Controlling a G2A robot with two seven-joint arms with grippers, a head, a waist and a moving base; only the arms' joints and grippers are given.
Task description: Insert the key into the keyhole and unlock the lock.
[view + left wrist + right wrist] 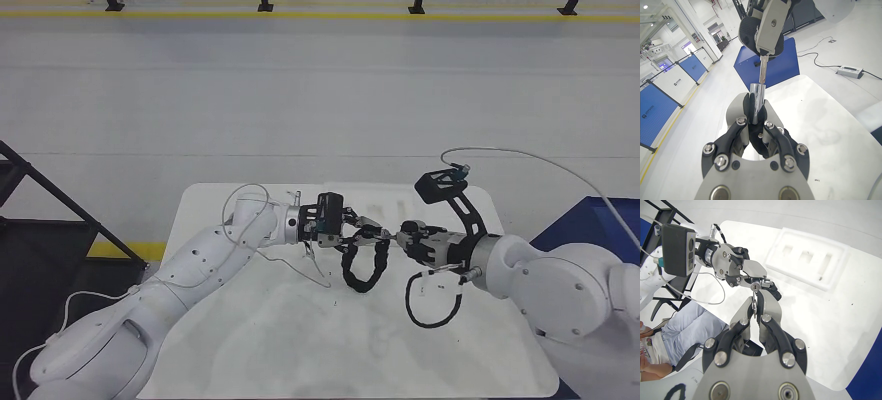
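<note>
**Key tip at the keyhole, insertion not yet begun.**

The left claw (755, 105) is clamped on the chrome lock (757, 94), held in the air above the middle of the desk (300, 340), a little toward its far edge, with the black cable (362, 275) hanging below. The right claw (755, 306) is clamped on the head of the key (763, 70). The blade is not quite in line with the keyhole (755, 286), its tip at the mouth and all of it showing. Grasping looks done. Lining up the key, pushing it home and turning it remain.
</note>
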